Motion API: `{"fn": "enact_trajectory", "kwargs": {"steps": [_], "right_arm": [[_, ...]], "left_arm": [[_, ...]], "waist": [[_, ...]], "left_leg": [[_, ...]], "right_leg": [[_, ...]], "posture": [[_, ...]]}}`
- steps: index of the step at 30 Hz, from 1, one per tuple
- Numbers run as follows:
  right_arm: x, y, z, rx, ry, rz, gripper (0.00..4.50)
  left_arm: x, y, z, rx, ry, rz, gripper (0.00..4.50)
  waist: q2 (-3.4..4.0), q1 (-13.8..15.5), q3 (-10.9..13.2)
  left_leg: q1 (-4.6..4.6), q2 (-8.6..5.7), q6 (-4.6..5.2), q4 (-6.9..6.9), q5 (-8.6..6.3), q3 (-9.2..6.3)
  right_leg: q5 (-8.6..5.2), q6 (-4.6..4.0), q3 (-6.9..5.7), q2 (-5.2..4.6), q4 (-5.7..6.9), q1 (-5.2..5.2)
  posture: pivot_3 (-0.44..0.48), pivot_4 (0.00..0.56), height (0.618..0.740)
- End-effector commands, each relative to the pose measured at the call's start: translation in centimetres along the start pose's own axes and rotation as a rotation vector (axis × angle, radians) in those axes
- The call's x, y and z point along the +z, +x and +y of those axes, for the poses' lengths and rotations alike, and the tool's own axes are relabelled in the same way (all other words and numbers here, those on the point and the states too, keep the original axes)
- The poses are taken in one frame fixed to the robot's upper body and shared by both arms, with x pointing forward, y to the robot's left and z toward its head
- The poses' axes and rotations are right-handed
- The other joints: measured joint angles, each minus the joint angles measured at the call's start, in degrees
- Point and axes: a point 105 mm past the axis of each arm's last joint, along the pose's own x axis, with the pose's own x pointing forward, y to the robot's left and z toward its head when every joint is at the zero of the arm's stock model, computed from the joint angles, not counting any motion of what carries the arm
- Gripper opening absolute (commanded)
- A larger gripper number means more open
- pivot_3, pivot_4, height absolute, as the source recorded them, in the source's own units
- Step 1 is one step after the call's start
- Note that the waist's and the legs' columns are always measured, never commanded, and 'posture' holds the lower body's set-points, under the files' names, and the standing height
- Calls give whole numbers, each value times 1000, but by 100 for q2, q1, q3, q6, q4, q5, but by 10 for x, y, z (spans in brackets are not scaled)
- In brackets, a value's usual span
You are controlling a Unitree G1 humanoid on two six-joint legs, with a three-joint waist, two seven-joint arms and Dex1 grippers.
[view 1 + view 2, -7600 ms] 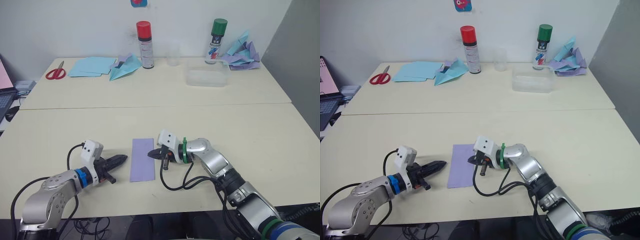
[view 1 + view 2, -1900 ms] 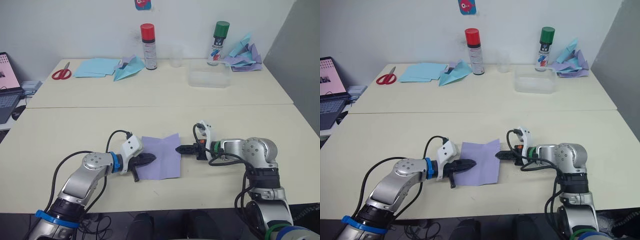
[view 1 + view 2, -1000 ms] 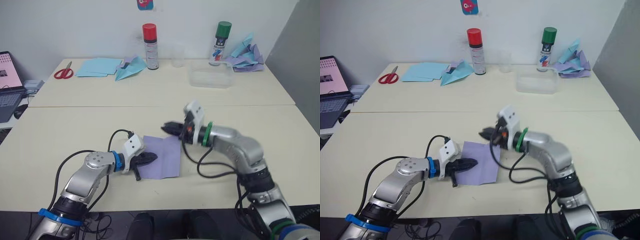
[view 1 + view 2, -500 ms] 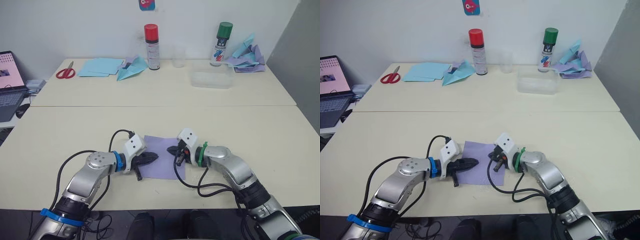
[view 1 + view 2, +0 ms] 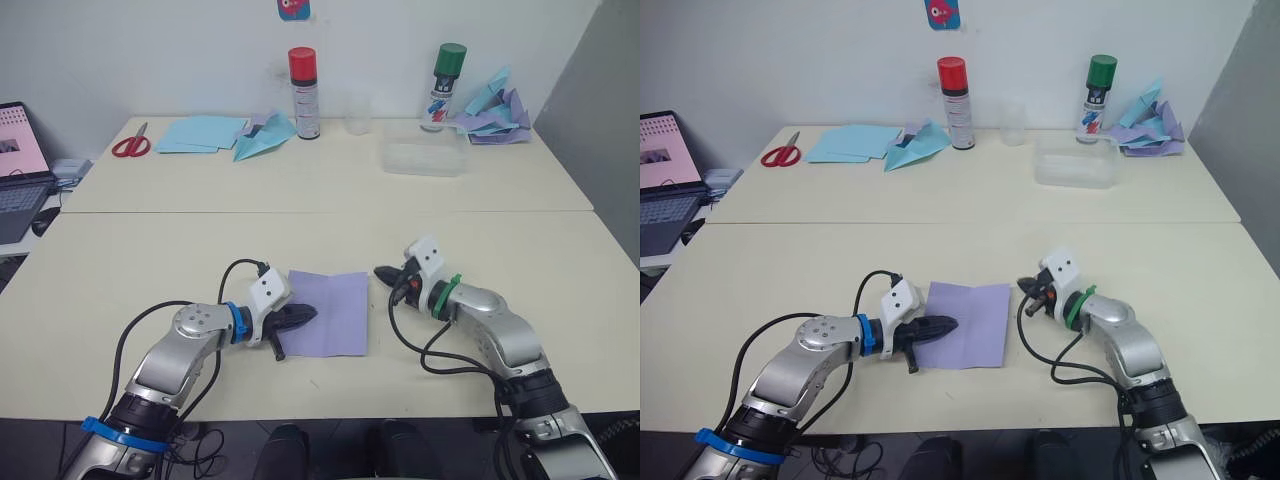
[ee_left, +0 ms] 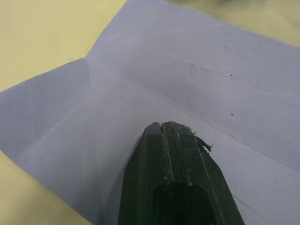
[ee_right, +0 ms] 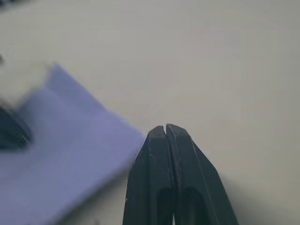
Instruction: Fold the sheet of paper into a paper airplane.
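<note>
The lavender sheet of paper (image 5: 330, 310) lies opened flat on the near table, with faint creases across it. My left gripper (image 5: 306, 315) is shut, and its tip presses on the sheet's left half; the left wrist view has the closed fingertips (image 6: 164, 133) resting on the paper (image 6: 197, 70). My right gripper (image 5: 382, 273) is shut and empty. It hovers just past the sheet's far right corner, apart from it, with the paper (image 7: 61, 154) beside its tip in the right wrist view. The paper airplane is on the far table.
On the far table stand a red spray can (image 5: 303, 78), a green spray can (image 5: 440, 85), a clear cup (image 5: 357, 112) and a clear plastic box (image 5: 421, 158). Pale blue sheets (image 5: 195, 133), a blue paper plane (image 5: 262, 135), red scissors (image 5: 128, 146) and a heap of planes (image 5: 490, 105) lie there too.
My right gripper has pulled back to the right, off the sheet's right part, and now sits beside its corner. The left gripper has moved onto the left half.
</note>
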Motion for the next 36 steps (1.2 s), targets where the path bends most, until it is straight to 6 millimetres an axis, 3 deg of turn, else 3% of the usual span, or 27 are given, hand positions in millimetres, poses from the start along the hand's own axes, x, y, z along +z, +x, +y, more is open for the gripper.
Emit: {"fn": "enact_trajectory", "kwargs": {"steps": [1,8,15,18,21,25,30,36], "right_arm": [[27,5,17,73,-20,-122,24],[-35,20,55,206,-121,190,24],[-62,16,47,184,-184,349,24],[-66,14,48,187,-176,376,24],[-70,13,52,202,-173,386,24],[-73,12,55,213,-166,395,24],[-76,10,54,204,-162,408,24],[-77,10,56,202,-134,411,24]], "left_arm": [[-28,1,2,35,-45,108,0],[-26,2,2,34,-39,107,0],[-14,-1,-1,42,-12,54,0],[22,1,-7,33,-16,-113,0],[37,6,-9,53,-16,-169,0],[18,13,2,136,-24,-81,0],[-11,1,18,211,-10,39,0],[-12,-14,58,429,-16,25,0]], "waist": [[0,3,0],[0,4,0],[-1,0,0],[-3,1,1],[-20,-1,10],[-21,-26,10],[-22,-31,8],[-26,-32,3]], "left_leg": [[0,0,0,-1,0,0],[0,0,0,-1,0,3],[2,-1,0,-1,0,6],[0,2,0,-1,0,2],[-14,3,0,-1,0,1],[-17,6,-1,-2,0,2],[-19,13,-1,-6,-1,0],[-1,14,-1,-5,-1,-1]], "right_leg": [[0,0,-1,0,0,0],[-1,-2,3,-3,-1,0],[-1,-3,3,-2,-1,-1],[-3,-5,2,-1,-2,-1],[-3,-5,0,0,-2,-8],[-4,-6,3,10,-9,-9],[-6,-9,3,17,-15,-10],[-6,-9,2,17,-5,-3]], "posture": [[0,150,740],[0,150,740],[0,150,740],[0,150,740],[0,150,740],[0,150,740],[0,150,740],[0,150,740]]}}
